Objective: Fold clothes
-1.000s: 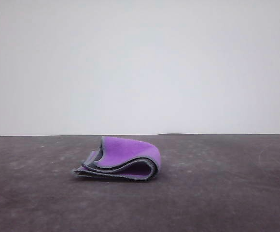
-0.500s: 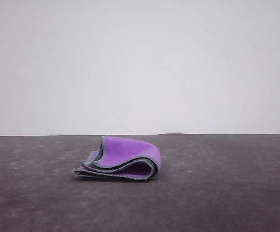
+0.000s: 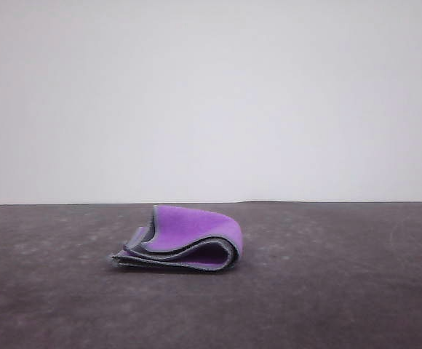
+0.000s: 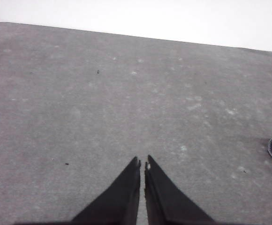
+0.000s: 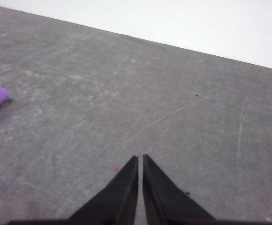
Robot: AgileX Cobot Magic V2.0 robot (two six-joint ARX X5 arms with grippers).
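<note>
Left claw point(image 4: 142, 164) is seen pinched together with nothing held, tips hovering over bare grey surface point(image 4: 79, 103). Same deal for the right claw point(image 5: 140, 158): closed up, nothing gripped. The cloth point(image 3: 185, 238) is left lying folded mid-surface, purple face out, well apart from both claws. The right claw is lower than in the earlier frames, cloth unchanged.

The folded cloth point(image 3: 182, 243) lies on the table point(image 3: 342, 291), a little left of its middle (well short of the far edge). Left gripper point(image 4: 142, 163) and right gripper point(image 5: 140, 157) flank it, apart from it.
</note>
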